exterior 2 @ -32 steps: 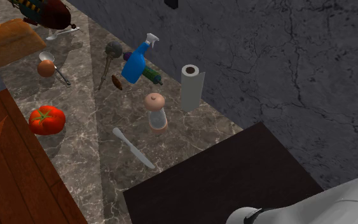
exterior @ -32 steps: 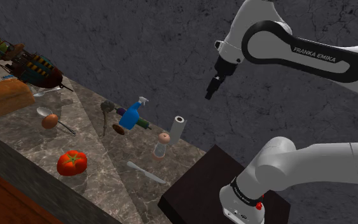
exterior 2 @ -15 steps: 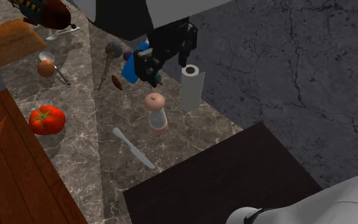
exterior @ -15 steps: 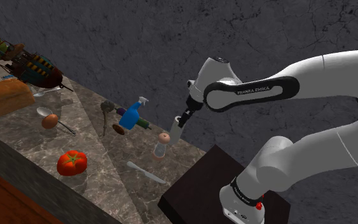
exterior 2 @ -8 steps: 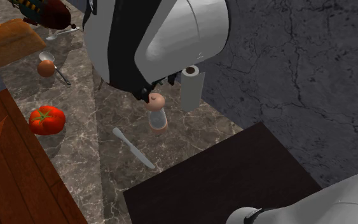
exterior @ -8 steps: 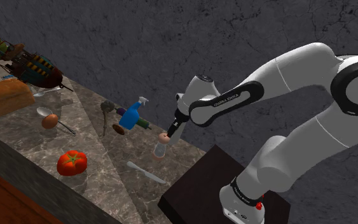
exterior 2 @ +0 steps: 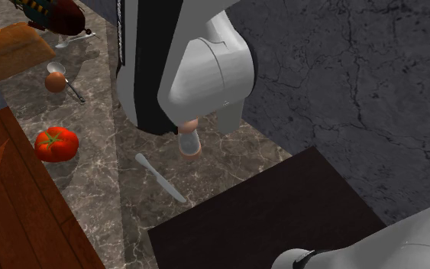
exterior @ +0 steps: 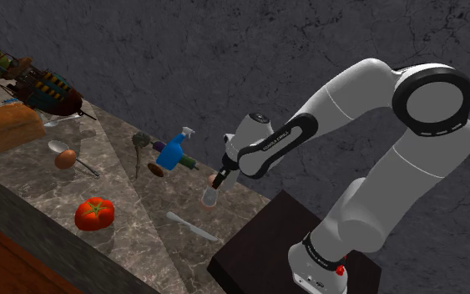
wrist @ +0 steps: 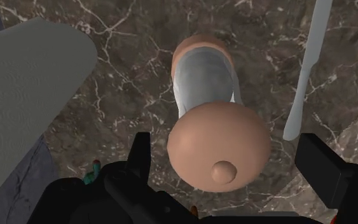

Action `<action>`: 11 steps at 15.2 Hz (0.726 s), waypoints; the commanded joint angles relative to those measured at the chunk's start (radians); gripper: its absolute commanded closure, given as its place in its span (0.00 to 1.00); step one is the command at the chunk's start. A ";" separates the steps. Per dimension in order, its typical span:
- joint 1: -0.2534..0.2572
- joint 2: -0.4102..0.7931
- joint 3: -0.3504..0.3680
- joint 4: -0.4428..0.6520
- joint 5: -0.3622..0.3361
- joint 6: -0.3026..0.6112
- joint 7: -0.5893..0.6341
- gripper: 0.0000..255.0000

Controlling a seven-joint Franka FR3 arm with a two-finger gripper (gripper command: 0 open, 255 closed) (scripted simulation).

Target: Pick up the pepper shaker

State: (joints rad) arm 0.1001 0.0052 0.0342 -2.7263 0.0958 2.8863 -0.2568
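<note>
The pepper shaker (exterior: 210, 199) stands upright on the dark marble counter (exterior: 133, 225), with a clear grey body and a tan rounded cap and base. In the second exterior view the arm covers the cap, and the shaker's lower part (exterior 2: 190, 144) shows beneath it. My black gripper (exterior: 218, 179) hangs just above the shaker. In the wrist view the gripper (wrist: 228, 156) is open, its fingers (wrist: 139, 153) standing apart on either side of the shaker's cap (wrist: 217, 143) without touching it.
A grey paper towel roll (wrist: 31, 83) stands close beside the shaker, against the dark stone wall. A white knife (exterior: 191, 225) lies on its other side, toward the stand (exterior: 258, 242). A tomato (exterior: 93, 213) and a blue spray bottle (exterior: 173, 152) sit farther along the counter.
The arm has swung down from high above the counter to just over the shaker. The fingers have stayed open. Nothing on the counter has moved.
</note>
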 commanded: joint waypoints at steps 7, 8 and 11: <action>0.002 0.062 0.004 0.001 0.014 0.062 -0.010 1.00; 0.002 0.063 0.004 0.001 0.013 0.062 -0.009 1.00; 0.002 0.062 0.004 0.001 0.013 0.062 -0.009 1.00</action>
State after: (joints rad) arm 0.1028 0.0660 0.0380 -2.7246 0.1089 2.9486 -0.2656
